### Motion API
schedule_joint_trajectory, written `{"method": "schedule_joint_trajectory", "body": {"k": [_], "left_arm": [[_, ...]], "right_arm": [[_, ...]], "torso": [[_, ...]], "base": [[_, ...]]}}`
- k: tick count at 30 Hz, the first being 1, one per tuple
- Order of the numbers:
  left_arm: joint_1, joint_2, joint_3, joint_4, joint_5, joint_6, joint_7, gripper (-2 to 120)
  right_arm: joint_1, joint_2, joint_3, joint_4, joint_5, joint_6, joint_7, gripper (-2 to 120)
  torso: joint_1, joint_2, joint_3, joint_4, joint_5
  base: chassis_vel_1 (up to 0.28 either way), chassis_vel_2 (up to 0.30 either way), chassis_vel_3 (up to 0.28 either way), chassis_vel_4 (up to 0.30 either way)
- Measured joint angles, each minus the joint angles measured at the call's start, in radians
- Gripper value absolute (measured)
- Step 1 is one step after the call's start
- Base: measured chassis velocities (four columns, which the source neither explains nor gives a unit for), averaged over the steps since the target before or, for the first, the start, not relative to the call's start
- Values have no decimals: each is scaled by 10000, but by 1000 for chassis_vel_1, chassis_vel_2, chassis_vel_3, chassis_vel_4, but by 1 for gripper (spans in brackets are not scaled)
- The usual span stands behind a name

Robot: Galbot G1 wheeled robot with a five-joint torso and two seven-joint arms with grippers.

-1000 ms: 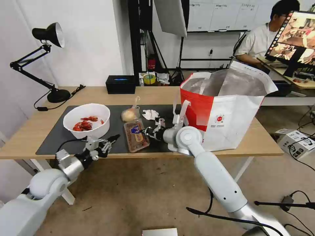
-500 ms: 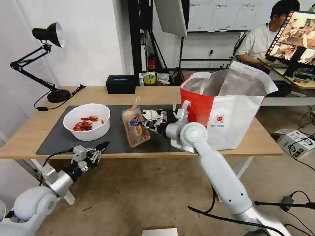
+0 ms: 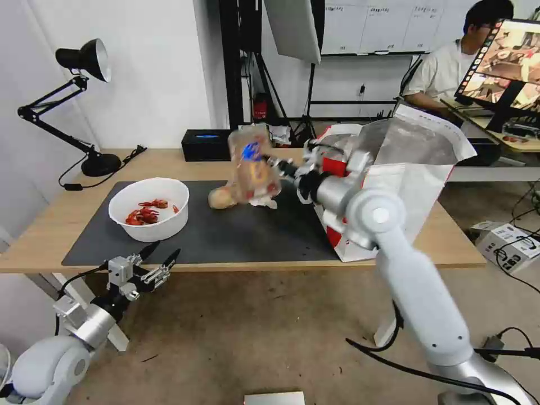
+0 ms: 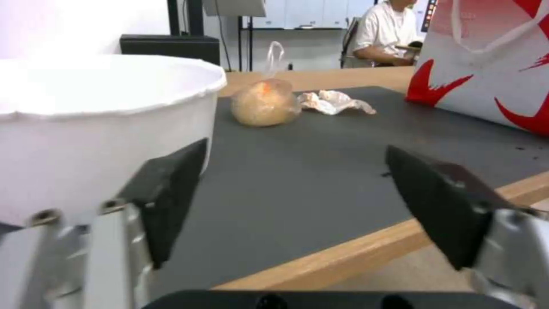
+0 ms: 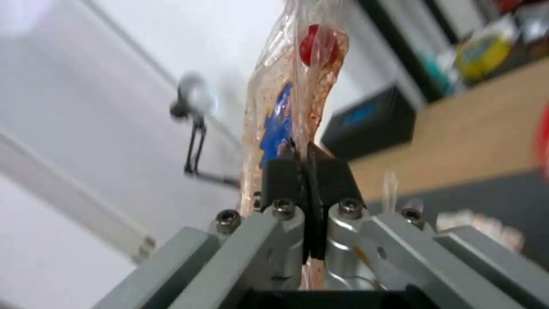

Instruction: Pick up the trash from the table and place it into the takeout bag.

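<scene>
The left gripper (image 3: 159, 259), fingers spread and holding nothing, has shifted sideways near the table (image 3: 50, 225) edge, still beside the white bowl (image 3: 149, 208). At centre, the right gripper (image 3: 277, 164), clamped on the clear plastic tray (image 3: 253, 169), has lifted it from the mat above the knotted bag (image 3: 220, 198) and tissue (image 4: 334, 102), near the takeout bag (image 3: 413, 169).

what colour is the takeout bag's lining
Silver foil, best seen inside the takeout bag in the head view.
</scene>
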Motion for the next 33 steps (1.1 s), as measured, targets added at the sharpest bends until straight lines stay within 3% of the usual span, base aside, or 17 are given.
{"method": "schedule_joint_trajectory", "body": {"k": [7, 8, 15, 20, 33], "left_arm": [[68, -111, -8, -87, 5, -15, -28, 106], [86, -141, -7, -116, 9, -16, -45, 109], [167, -209, 94, -281, 23, -16, -259, 115], [182, -213, 218, -390, 38, -2, -318, 113], [325, -263, 267, -550, 86, 24, -369, 100]], "right_arm": [[379, -430, 503, 132, -8, 1007, 438, 0], [433, -613, 618, 32, -377, 1457, 463, 0], [157, -1202, 973, -185, -1895, 2333, 548, 0], [-330, -1547, 1124, -204, -2957, 2398, 509, 0], [-1414, -1573, 1373, 236, -3180, 2361, 247, 0]], "torso": [[0, 0, 0, 1, 0], [0, 0, 0, 0, -1], [0, 0, 0, 0, 1], [1, 0, 0, -1, 0], [1, 0, -1, 1, -2]], "base": [[0, 0, 0, 0], [0, 0, 0, 0], [0, 0, 0, 0], [0, 0, 0, 0], [0, 0, 0, 0]]}}
